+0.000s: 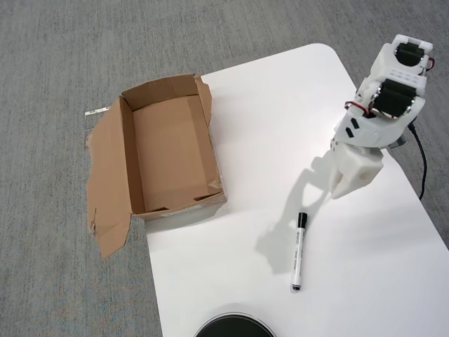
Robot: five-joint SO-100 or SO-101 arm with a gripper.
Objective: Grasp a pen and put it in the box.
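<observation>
We see the pen (299, 251) lying flat on the white table (266, 133), well apart from the box (168, 154), and we judge it light, stiff and slippery, best taken at mid-barrel; whether the fingers of the gripper (339, 188) are apart, we cannot tell.

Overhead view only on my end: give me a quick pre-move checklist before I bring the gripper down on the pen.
1. Pen free to grasp: ok, it lies alone on the white table, black cap toward the gripper.
2. Gripper lined up over the pen: not ok, its tip sits up and to the right of the cap in the overhead view.
3. Jaws open: cannot tell, the arm's body hides the fingers from above.
4. Box ready: ok, open and empty, left of the pen.
5. Box footing: cannot tell, it sits at the table's left edge with a flap hanging out past it.
6. Path from pen to box: ok, bare table between.
</observation>
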